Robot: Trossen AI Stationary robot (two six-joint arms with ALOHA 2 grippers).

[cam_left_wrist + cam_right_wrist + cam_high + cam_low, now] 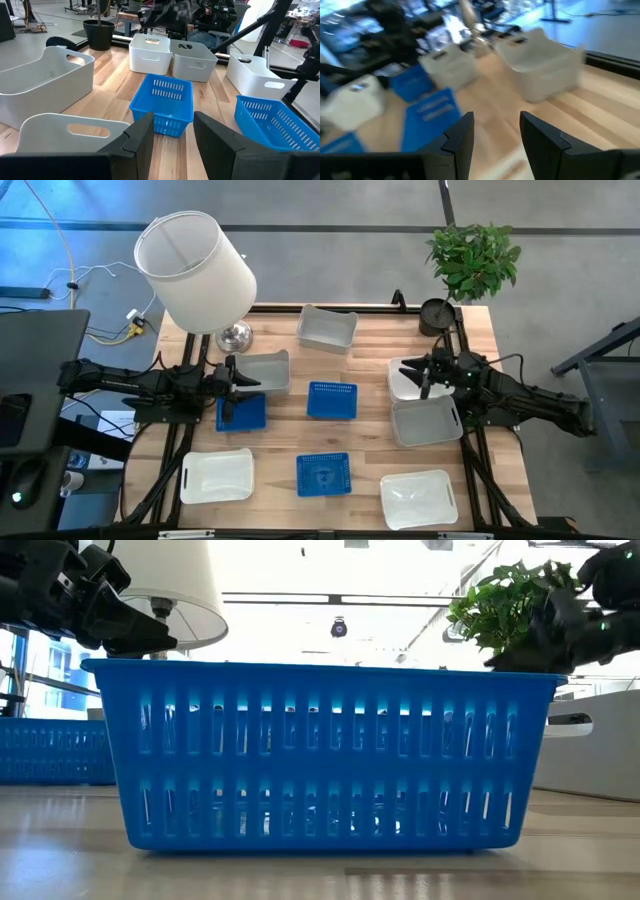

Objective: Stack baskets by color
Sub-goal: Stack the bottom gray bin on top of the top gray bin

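Several baskets stand open side up on the wooden table (375,365). Blue ones stand at the left (241,412), in the centre (332,400) and near the front edge (323,474). Grey ones are at the back (328,328), left (262,372) and right (427,422). White ones sit at the front left (216,477), front right (419,498) and right (410,380). My left gripper (172,135) hovers open over the left blue and grey baskets. My right gripper (496,135) hovers open above the right white basket. Neither holds anything.
A big white lampshade (195,270) on a metal base stands at the back left corner. A black plant pot (437,315) with a green plant sits at the back right. Bare wood shows between the centre blue basket and the right-hand baskets.
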